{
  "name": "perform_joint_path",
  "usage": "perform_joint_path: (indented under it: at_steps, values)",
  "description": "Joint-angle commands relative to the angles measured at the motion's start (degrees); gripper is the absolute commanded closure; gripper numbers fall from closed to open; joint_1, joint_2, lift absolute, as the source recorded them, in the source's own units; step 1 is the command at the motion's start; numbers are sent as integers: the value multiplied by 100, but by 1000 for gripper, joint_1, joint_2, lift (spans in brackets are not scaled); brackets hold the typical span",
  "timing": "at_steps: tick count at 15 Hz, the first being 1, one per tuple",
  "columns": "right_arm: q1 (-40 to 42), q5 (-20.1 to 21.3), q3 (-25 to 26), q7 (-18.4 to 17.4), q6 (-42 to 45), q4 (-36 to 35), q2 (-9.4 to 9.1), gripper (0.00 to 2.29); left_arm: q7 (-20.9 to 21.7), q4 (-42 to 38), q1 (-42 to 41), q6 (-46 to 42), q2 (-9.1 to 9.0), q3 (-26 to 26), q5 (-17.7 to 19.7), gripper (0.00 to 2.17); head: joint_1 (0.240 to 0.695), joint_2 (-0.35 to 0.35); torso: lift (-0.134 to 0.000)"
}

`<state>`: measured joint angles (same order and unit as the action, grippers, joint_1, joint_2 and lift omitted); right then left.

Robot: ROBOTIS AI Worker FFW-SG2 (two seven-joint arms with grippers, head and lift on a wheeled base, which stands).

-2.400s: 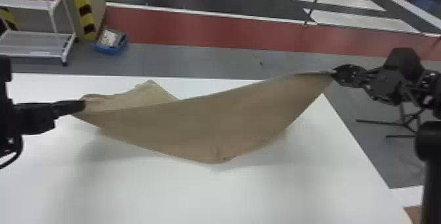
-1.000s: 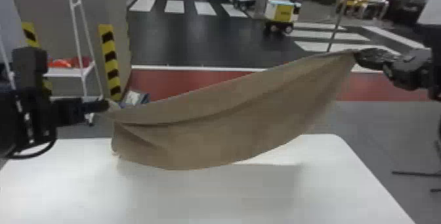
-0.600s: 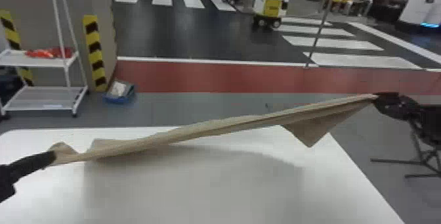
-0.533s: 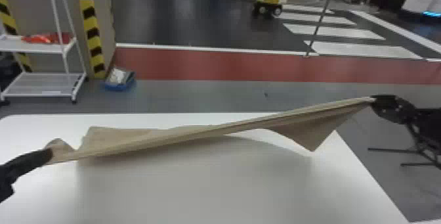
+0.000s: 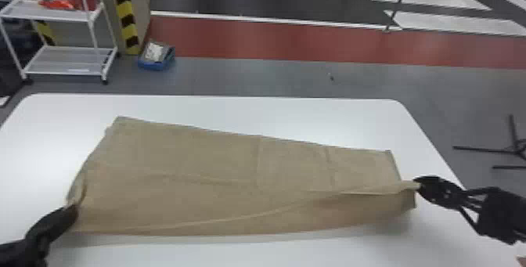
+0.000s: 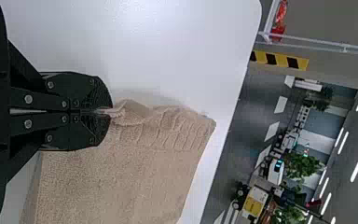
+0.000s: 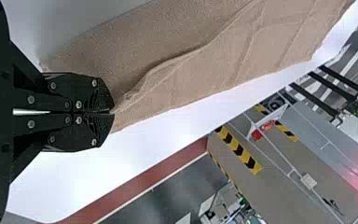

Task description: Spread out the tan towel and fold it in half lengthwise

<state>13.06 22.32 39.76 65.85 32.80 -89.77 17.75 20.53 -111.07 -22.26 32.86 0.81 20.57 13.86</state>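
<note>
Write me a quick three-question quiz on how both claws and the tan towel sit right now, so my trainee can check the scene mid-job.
1. True or false: the tan towel lies at least partly on the white table.

2. Which part of the towel does the left claw pinch?
A) the middle of its far edge
B) its left end
C) its right end

3. Fill in: the right claw has its fingers ____ on the towel's cloth.

Key: 1. True; 2. B; 3. shut
</note>
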Motion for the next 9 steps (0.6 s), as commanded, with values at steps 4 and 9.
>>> perform_joint_path:
  at_steps: [4,9]
  values:
    - [258,-17,190,297,64,-137,10,70,91,-362,-445,-214,-10,166,46,-2,695,-146,-118]
    - [408,27,462,605,134,-260,53,36,258,-582,-612,-214,-10,456,371,26,695,-157,-118]
